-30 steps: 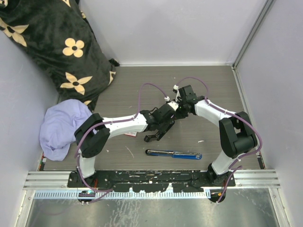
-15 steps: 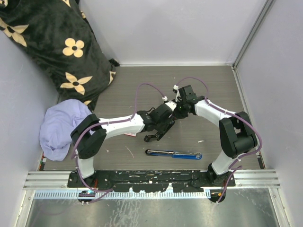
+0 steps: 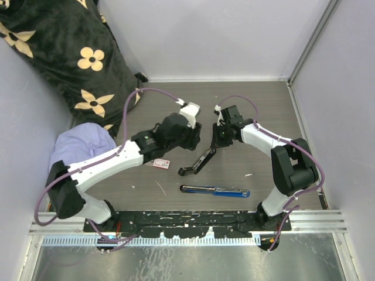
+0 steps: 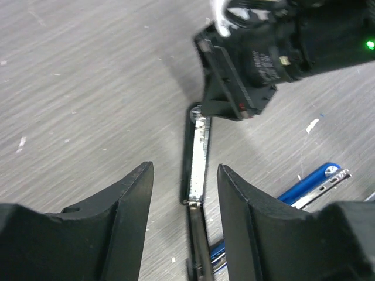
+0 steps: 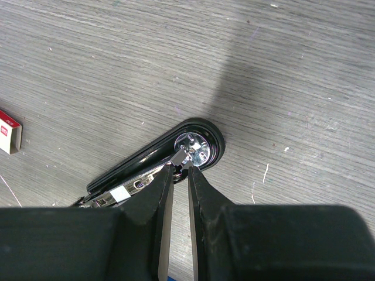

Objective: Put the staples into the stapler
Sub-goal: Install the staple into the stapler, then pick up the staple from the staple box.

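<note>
Black stapler (image 3: pixel 201 158) lying diagonal, front end far-right, seemingly opened flat

Our left arm (image 3: pixel 105 164) stretches forward and to the right, our left pincer (image 4: pixel 186 175) with jaws well apart. Our right arm (image 3: pixel 263 137) bends inward, our right pincer (image 5: pixel 182 161) pointing down, pinched nearly closed.

One black stapler (image 3: pixel 202 158), one blue stapler (image 3: pixel 215 191), one staples box (image 3: pixel 161 163), one cushion (image 3: pixel 58 47), one cloth (image 3: pixel 76 155).
</note>
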`<state>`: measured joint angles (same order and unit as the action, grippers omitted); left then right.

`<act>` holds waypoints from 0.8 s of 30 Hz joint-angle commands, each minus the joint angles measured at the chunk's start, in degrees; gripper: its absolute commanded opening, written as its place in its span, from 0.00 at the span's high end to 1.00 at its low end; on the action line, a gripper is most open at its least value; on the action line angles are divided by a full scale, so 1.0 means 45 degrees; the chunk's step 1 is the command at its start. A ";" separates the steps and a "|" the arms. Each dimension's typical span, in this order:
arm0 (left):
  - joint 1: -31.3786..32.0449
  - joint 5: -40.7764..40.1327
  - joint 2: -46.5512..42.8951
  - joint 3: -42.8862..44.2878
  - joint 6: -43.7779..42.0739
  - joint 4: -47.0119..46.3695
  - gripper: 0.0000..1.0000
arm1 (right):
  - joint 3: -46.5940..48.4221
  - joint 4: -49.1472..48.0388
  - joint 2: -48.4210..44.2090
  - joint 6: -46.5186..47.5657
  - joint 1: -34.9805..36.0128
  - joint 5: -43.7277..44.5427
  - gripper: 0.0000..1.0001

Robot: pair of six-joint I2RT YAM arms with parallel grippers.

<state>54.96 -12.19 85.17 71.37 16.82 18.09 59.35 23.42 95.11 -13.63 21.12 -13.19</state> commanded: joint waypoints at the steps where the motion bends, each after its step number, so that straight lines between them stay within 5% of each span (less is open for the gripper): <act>1: -0.1145 0.0405 -0.1243 -0.0916 -0.0071 0.0495 0.53 | -0.0457 0.1436 0.0485 0.0698 -0.0073 0.0920 0.80; 11: -0.4320 0.1558 -0.2667 -0.4784 0.0184 0.0878 0.60 | -0.0412 0.1485 0.0465 0.0714 -0.0076 0.0920 0.80; 24: -0.5777 0.1201 -0.1166 -0.5381 0.0522 0.0947 0.70 | -0.0378 0.1554 0.0407 0.0714 -0.0066 0.0944 0.80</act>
<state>29.26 -6.09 78.35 46.22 17.82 23.42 59.46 23.59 95.11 -13.61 21.12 -13.19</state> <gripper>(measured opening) 0.313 0.205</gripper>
